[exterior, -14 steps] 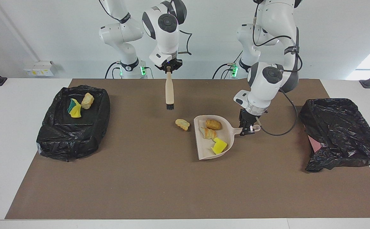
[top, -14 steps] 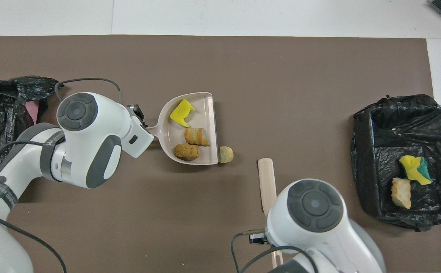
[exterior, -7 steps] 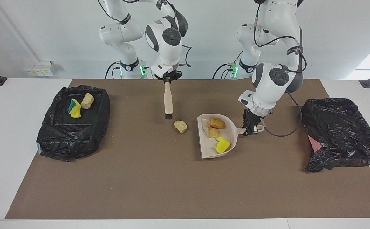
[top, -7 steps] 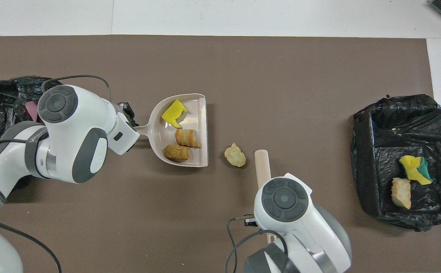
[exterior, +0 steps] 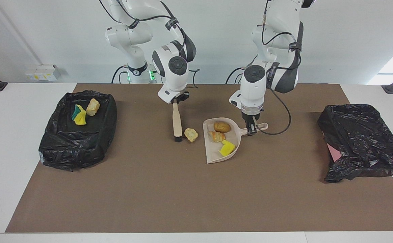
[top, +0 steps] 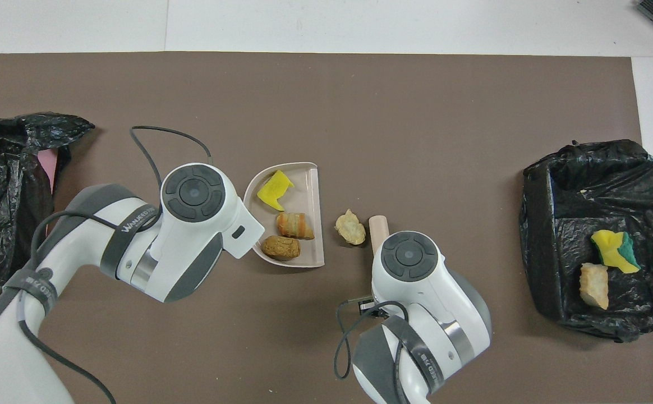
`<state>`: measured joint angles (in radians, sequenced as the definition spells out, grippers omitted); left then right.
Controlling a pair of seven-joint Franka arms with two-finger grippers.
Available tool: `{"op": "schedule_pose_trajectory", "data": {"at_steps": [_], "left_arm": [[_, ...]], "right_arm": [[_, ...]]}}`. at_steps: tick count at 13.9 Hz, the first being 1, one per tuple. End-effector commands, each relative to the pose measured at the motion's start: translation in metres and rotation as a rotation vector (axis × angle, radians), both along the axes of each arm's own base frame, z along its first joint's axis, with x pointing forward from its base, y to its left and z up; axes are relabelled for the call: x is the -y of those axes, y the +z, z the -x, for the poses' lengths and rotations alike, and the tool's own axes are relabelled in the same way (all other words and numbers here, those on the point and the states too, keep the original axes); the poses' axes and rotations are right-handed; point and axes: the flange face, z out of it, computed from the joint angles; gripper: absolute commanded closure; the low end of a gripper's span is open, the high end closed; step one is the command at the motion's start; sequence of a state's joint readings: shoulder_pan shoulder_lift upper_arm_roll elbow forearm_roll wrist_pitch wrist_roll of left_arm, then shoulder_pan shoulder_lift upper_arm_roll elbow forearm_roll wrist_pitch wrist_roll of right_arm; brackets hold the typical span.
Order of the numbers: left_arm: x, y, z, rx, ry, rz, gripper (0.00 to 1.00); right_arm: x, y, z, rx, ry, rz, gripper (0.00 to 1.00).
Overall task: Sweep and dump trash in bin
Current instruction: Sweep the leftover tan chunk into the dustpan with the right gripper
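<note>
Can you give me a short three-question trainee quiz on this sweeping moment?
1. True or false: the loose bread lump on the mat already lies inside the dustpan.
2. Which pincer holds the brush? A) left B) right C) neither
3. Fill in: the dustpan holds two bread lumps and one yellow ____.

Key:
1. False. It lies on the mat between the brush's bristles and the dustpan's open edge.
2. B. The right pincer is shut on the brush handle; the left pincer is shut on the dustpan's handle.
3. Sponge bit.
</note>
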<state>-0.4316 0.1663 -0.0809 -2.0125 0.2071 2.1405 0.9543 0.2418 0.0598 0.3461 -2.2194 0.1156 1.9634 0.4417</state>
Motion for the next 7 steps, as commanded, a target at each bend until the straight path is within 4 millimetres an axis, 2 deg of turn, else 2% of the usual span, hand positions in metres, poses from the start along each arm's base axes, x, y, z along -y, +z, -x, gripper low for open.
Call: {"op": "schedule_pose_trajectory", "data": {"at_steps": [1,4,6,7], "left_arm": [[0.006,0.001,0.019,0.002,0.007,-0.030,1.00],[0.005,-0.002,0.018,0.027,-0.002,-0.003,1.00],[-0.002,-0.005,0.010,0.043,-0.008,0.028,1.00],[-0.007,-0.006,0.006,0.029,0.000,0.060,1.00]], "right_arm": [[-0.021,0.004,-0.002,-0.028,-0.066,-0.142,1.00],[-0.054,0.013,0.001,-0.054,-0.174,-0.348,1.00],[-0.059,0.026,-0.002,-0.045,-0.158,-0.356,1.00],[-0.055,0.034,0.000,-0.035,-0.139,-0.331,1.00]]}}
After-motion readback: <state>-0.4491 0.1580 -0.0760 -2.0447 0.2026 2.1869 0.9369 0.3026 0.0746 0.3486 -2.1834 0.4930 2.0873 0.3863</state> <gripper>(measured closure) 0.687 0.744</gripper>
